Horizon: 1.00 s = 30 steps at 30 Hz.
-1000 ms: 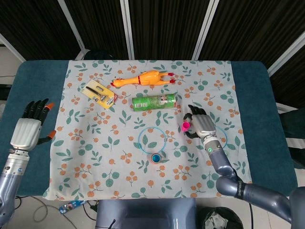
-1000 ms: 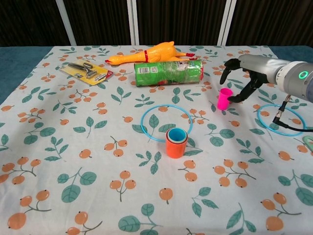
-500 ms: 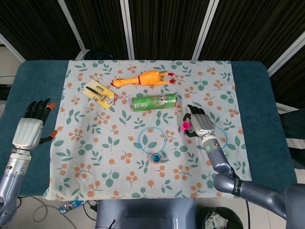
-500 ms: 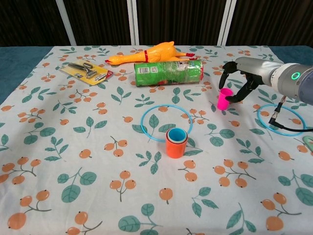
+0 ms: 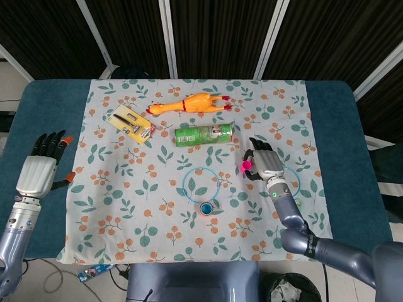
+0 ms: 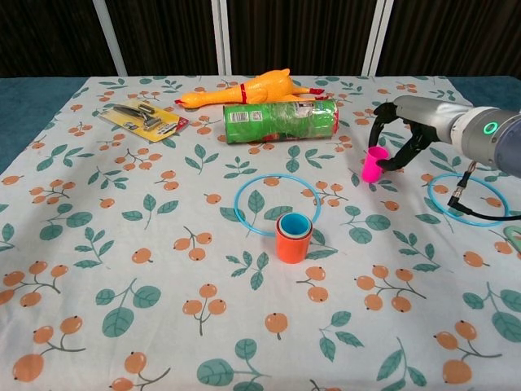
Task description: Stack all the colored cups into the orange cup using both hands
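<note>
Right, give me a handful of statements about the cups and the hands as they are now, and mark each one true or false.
1. The blue cup sits inside the orange cup. True.
2. The right hand has its fingers around the pink cup. True.
3. The pink cup is already stacked in the orange cup. False: it stands apart, on the cloth near the right hand.
4. The left hand holds a cup. False: it holds nothing, fingers apart, off the cloth.
5. The green can stands upright. False: it lies on its side.

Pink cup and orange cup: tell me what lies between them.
Only the right edge of the blue ring and bare cloth lie between the pink cup and orange cup, seen in the chest view.
</note>
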### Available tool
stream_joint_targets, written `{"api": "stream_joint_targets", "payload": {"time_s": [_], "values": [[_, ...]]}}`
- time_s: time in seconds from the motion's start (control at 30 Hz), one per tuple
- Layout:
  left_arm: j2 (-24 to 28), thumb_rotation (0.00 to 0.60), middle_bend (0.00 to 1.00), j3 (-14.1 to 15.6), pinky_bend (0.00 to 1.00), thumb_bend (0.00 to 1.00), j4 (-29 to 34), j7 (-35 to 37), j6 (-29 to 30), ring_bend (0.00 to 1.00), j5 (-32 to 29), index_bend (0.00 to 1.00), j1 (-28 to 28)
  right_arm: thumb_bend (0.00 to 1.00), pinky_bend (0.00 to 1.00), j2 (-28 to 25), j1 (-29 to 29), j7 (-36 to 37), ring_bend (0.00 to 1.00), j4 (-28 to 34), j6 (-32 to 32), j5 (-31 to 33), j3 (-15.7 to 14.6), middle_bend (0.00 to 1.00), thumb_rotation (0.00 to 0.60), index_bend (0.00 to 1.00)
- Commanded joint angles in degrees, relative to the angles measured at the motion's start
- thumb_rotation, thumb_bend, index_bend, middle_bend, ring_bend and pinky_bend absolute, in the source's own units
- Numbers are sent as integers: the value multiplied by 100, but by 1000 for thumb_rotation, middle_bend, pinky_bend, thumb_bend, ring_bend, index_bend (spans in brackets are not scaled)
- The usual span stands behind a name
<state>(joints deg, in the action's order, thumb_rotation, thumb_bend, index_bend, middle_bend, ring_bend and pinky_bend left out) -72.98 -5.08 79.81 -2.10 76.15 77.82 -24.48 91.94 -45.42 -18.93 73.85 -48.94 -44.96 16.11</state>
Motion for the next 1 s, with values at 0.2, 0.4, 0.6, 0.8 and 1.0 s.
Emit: {"api": "stream_joint_targets", "payload": {"time_s": [0.2,0.4,0.6,0.8,1.0], "values": [[-19,600,0,-44,0,231,-31,-17,-54,0,31,124,17,458,87,-29,-24,-1,47,30,14,76,-10,18,600,466],[-8,600,0,-73,0,232,-33,-34,-34,0,57,124,61,458,87,-238,39,187,48,393,-82,-62,66,18,600,468],[-9,600,0,-104,0,231,-50,14,-65,0,61,125,91,458,87,-717,209,402,48,1222,-242,-422,72,18,600,467],[-8,600,0,-137,0,231,-63,55,-71,0,93,125,108,458,87,-1192,595,541,48,2251,-799,-1159,-147,18,600,468],[-16,600,0,-160,0,231,-82,65,-87,0,106,125,124,459,87,-1536,939,638,48,3091,-1266,-1846,-401,18,600,468]]}}
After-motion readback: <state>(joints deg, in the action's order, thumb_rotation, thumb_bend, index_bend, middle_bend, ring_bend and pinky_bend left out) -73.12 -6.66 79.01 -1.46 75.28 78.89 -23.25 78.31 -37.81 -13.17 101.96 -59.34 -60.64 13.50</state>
